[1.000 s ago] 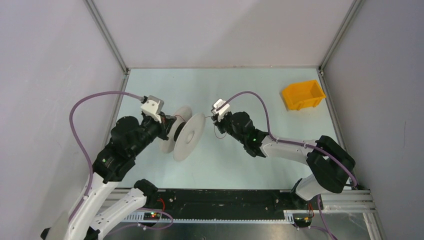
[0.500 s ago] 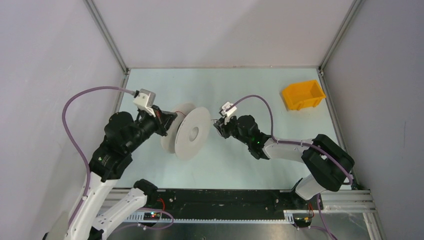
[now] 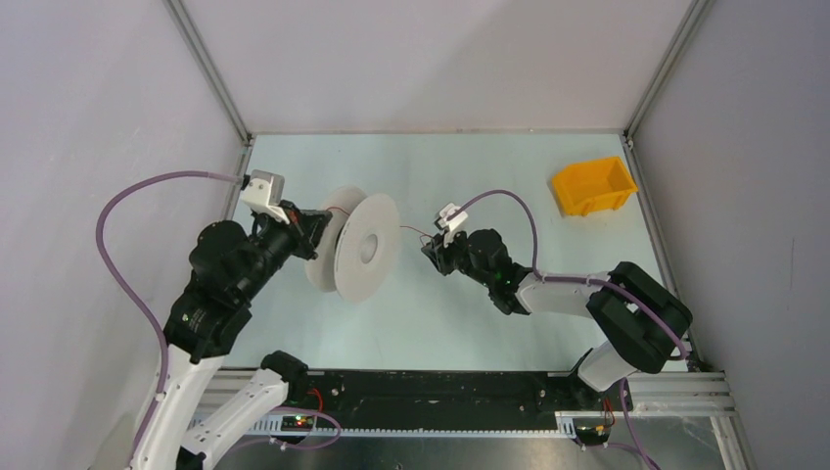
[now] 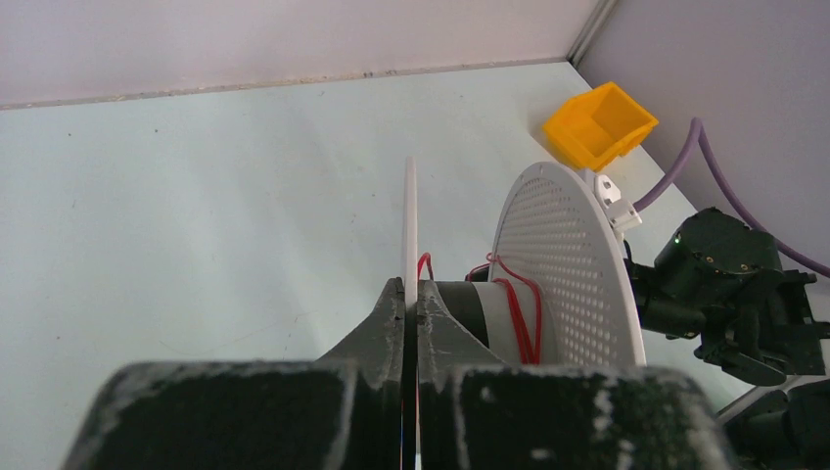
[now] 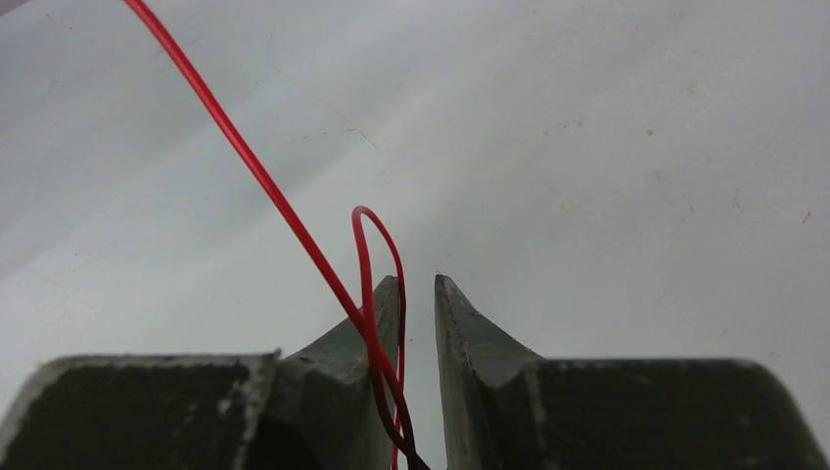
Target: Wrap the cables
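Observation:
The pale grey spool (image 3: 367, 248) is held off the table on its side, flanges facing left and right. My left gripper (image 3: 318, 227) is shut on the edge of its thin left flange (image 4: 410, 225), with the fingertips (image 4: 391, 305) pinching it. A few turns of the thin red cable (image 4: 519, 313) lie on the core beside the perforated flange (image 4: 563, 264). The cable (image 3: 416, 231) runs from the spool to my right gripper (image 3: 431, 250). In the right wrist view the cable (image 5: 264, 181) crosses the left finger, loops, and drops into the narrow gap of the slightly open right gripper (image 5: 418, 284).
A yellow bin (image 3: 593, 185) stands at the back right of the table and also shows in the left wrist view (image 4: 599, 125). Grey walls enclose the table on three sides. The right arm's wrist (image 4: 734, 284) is held apart from the spool's right flange.
My left arm has swung the spool back and to the left and turned it more face-on to the camera. My right gripper has shifted slightly right, with the cable still leading to it.

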You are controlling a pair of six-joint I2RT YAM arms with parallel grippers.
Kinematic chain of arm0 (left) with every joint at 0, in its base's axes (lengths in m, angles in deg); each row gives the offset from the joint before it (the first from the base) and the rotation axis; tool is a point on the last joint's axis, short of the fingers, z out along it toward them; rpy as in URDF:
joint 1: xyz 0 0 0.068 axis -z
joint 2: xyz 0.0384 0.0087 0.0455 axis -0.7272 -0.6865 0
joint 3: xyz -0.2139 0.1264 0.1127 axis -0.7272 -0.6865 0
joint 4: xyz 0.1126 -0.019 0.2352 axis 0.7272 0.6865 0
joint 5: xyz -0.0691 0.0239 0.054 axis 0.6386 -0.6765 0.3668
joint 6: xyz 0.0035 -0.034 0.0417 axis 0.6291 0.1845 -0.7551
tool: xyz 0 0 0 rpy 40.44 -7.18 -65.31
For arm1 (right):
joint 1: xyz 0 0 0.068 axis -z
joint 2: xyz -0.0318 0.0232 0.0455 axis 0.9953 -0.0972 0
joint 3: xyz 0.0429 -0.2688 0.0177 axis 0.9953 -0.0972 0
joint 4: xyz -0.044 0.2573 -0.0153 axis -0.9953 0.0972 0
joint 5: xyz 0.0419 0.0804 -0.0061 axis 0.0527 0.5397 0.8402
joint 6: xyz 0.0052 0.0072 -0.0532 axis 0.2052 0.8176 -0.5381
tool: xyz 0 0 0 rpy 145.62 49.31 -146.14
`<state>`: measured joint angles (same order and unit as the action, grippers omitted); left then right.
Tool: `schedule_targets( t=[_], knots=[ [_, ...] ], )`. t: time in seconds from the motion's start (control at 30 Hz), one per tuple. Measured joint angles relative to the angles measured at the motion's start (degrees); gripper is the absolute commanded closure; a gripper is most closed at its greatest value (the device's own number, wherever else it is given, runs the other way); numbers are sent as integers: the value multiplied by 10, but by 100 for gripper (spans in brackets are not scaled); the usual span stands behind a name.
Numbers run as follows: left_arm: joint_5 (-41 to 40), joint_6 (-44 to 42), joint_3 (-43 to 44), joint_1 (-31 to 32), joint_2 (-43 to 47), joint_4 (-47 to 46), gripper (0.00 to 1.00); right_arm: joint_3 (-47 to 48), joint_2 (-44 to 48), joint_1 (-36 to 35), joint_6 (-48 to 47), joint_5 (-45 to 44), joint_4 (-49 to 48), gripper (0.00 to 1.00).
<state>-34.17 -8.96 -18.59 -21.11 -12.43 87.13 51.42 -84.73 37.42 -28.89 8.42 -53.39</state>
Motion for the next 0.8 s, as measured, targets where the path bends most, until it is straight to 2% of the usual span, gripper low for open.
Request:
schedule_targets(
  t=[0.4, 0.63, 0.8],
  knots=[
    [-29, -1, 0, -14, 7, 2, 100, -22, 1, 20, 13, 3, -2, 76],
    [-35, -5, 0, -20, 7, 6, 100, -36, 6, 38, 25, 2, -2, 84],
    [-31, -5, 0, -21, 7, 6, 100, -40, 12, 40, 29, 11, -11, 74]
  ],
)
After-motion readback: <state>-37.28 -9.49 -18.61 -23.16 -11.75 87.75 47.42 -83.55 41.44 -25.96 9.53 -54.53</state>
